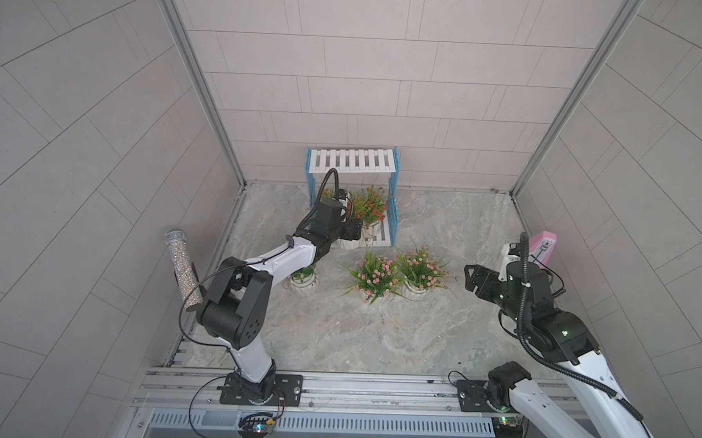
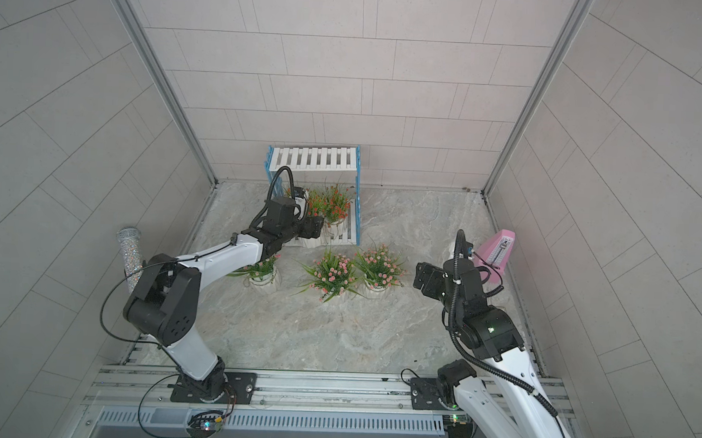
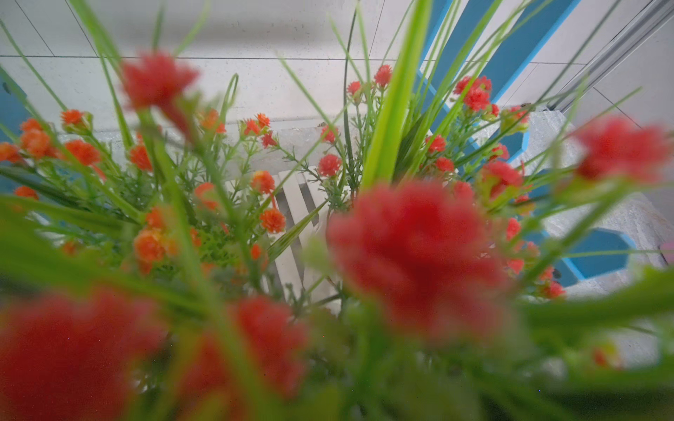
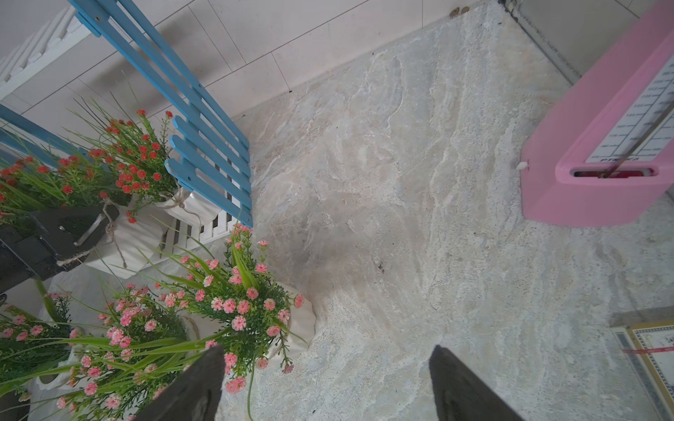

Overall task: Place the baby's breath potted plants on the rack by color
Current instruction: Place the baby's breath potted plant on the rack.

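The rack (image 1: 352, 161) stands against the back wall. Its top shelf is bare. Two red-orange baby's breath plants (image 1: 368, 206) (image 4: 135, 156) stand on its lower shelf. My left gripper (image 1: 350, 237) is at that shelf's front, its jaws wide around the white pot (image 4: 124, 244) of a third red-orange plant, one finger (image 4: 73, 226) against the pot. Blurred red blossoms (image 3: 412, 248) fill the left wrist view and hide the jaws. Three pink plants (image 1: 375, 276) (image 1: 420, 267) (image 1: 304, 277) stand on the floor before the rack. My right gripper (image 4: 327, 350) hovers open and empty beside the rightmost pink plant (image 4: 237, 302).
A pink metronome (image 1: 543, 246) stands by the right wall behind my right arm. A glittery microphone (image 1: 182, 269) leans at the left wall. My left forearm passes over the leftmost pink plant. A framed card (image 4: 653, 350) lies at the floor's right edge.
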